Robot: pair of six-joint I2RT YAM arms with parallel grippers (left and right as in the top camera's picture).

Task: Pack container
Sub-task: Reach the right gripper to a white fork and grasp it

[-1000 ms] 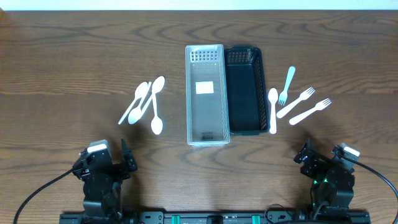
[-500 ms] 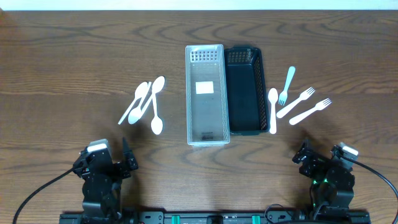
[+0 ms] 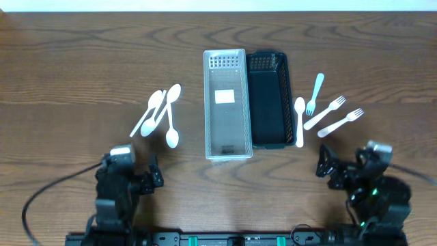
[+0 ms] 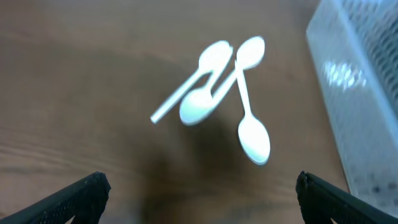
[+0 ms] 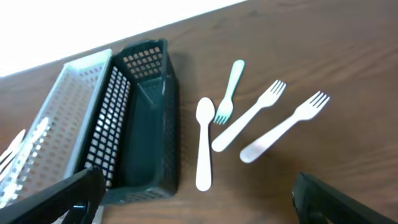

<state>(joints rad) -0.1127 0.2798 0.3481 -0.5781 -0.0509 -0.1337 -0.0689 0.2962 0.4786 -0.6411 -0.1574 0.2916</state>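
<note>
Your left gripper [image 4: 202, 182]: fingers wide, empty; white spoons [image 4: 198, 106] ahead between fingertips, clear container [image 4: 364, 81] beyond right finger. Your right gripper [image 5: 198, 183]: fingers wide, empty; forks [image 5: 249, 116] ahead, black basket [image 5: 146, 124] toward left finger

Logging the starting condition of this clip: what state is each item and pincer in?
Clear bin: empty, upright.
Black basket: empty, upright.
Spoon cluster: loose on table, overlapping.
Lone spoon: on table beside the basket.
Three forks: loose on table.
Left pincer: open, empty.
Right pincer: open, empty.
</note>
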